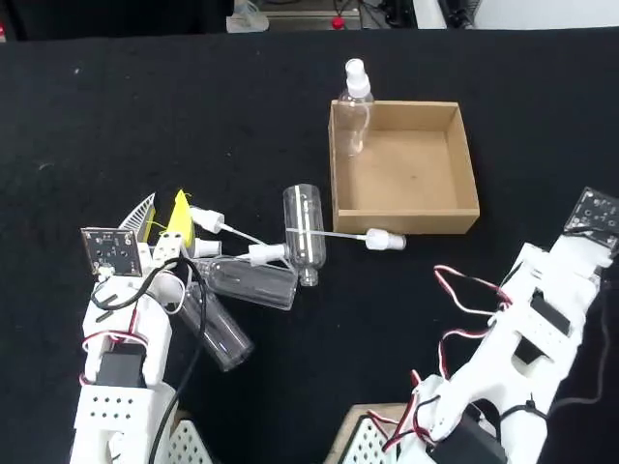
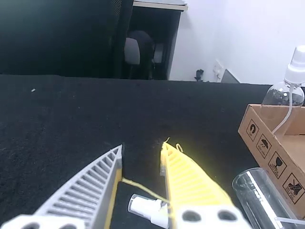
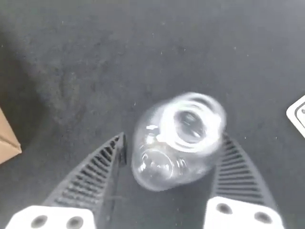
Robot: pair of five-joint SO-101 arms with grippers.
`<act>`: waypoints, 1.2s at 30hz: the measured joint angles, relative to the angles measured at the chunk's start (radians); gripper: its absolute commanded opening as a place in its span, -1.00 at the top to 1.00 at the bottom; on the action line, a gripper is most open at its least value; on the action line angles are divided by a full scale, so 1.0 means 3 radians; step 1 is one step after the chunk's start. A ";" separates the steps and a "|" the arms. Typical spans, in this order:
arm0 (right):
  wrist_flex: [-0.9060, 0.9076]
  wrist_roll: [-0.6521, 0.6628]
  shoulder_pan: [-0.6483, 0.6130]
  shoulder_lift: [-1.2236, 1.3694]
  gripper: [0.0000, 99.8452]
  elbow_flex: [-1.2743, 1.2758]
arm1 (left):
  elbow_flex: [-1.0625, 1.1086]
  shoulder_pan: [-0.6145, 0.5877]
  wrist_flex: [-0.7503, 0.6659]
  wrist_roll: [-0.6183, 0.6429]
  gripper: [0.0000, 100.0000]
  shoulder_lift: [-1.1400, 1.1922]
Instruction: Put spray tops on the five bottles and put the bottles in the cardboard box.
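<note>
Left jaws, one grey and one yellow, stand spread apart in the high view with nothing gripped, at the end of the left arm point(image 1: 116, 372) near the desk's point(image 1: 145, 106) front left. Just beside the yellow tip lies a spray top point(image 1: 206, 220). A second spray top point(image 1: 266, 254) lies farther toward the cardboard box point(image 1: 404, 220), and a third spray top point(image 1: 385, 240) lies by the box's front wall. Three uncapped bottles lie between arm and box: one point(image 1: 305, 232) crossed by the third top's tube, one point(image 1: 253, 282) beside it, one point(image 1: 218, 333) partly under the left arm. A capped bottle point(image 1: 356, 111) stands upright in the box's far corner. The right arm point(image 1: 532, 338) is at the front right.

From the left wrist, the parted jaws frame a white spray top point(image 2: 145, 209) low between them, partly behind the yellow one. The capped bottle point(image 2: 286, 90) and box point(image 2: 269, 143) are well beyond.

From the right wrist, the right jaws are closing on a clear bottle point(image 3: 177, 138), seen end-on above the desk point(image 3: 143, 47).
</note>
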 measured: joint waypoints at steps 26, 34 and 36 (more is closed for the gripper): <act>0.1734 0.0015 0.0056 -0.0358 0.98 -0.0767 | 0.0000 0.0000 0.0000 0.0000 0.74 0.0000; 0.2946 0.0010 -0.0619 -0.1043 0.98 -0.0926 | 0.0000 0.0000 0.0000 0.0000 0.74 0.0000; 0.3212 0.0010 -0.0895 -0.1238 0.98 -0.0926 | 0.0000 0.0000 0.0000 0.0000 0.74 0.0000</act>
